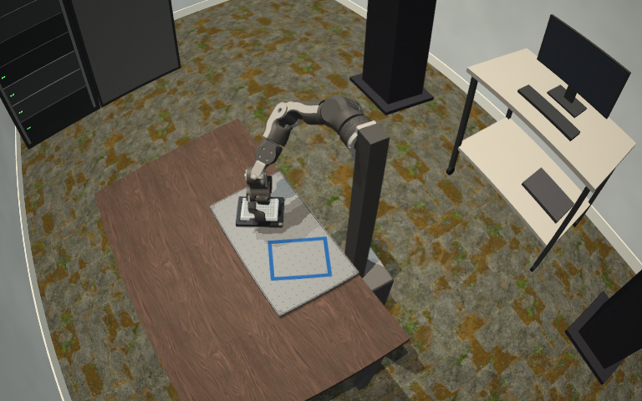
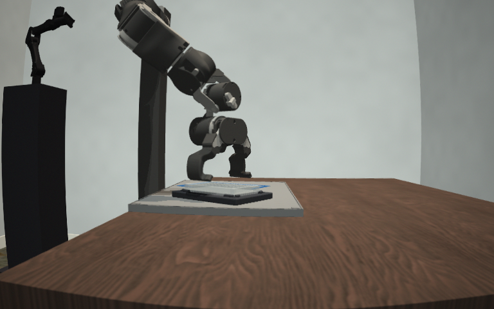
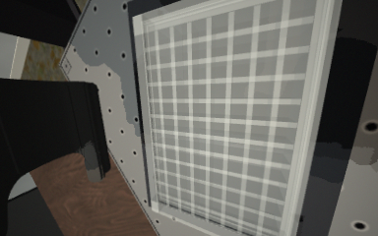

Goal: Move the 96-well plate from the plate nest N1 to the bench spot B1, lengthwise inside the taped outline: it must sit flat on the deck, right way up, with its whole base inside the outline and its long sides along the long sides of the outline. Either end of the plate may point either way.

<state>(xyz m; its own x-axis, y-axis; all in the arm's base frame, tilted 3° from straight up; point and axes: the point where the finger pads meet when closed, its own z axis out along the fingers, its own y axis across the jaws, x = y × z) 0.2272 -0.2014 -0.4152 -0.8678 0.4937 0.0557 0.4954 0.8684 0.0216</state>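
One 96-well plate [image 1: 267,210] is seen, seated flat in one black plate nest [image 1: 245,221] at the far part of the grey perforated deck [image 1: 245,251], which is carried by the wooden bench [image 1: 175,278]. One blue taped outline [image 1: 298,257] is marked on the same deck, well apart from the nest, and nothing is seen inside it.

The hand [image 2: 220,175] is held just above the plate with its fingers spread wide — nothing is gripped between them. In the exterior view both fingertips are seen above the plate's top face; whether they touch it cannot be told. In the wrist view one dark finger [image 3: 90,143] is seen beside the plate's long edge, over the deck, and the plate's grid of wells [image 3: 225,118] fills most of the picture.

Between nest and outline only bare deck is seen. Beside the bench the arm's dark mounting post [image 1: 367,198] is stood, close to the outline's side of the deck.

Further off, one server rack [image 1: 26,64], one pale desk [image 1: 608,149] with one monitor [image 1: 583,64] and one keyboard [image 1: 548,111], and one black pedestal [image 2: 33,172] — a small dark arm [image 2: 41,38] on top — are seen.
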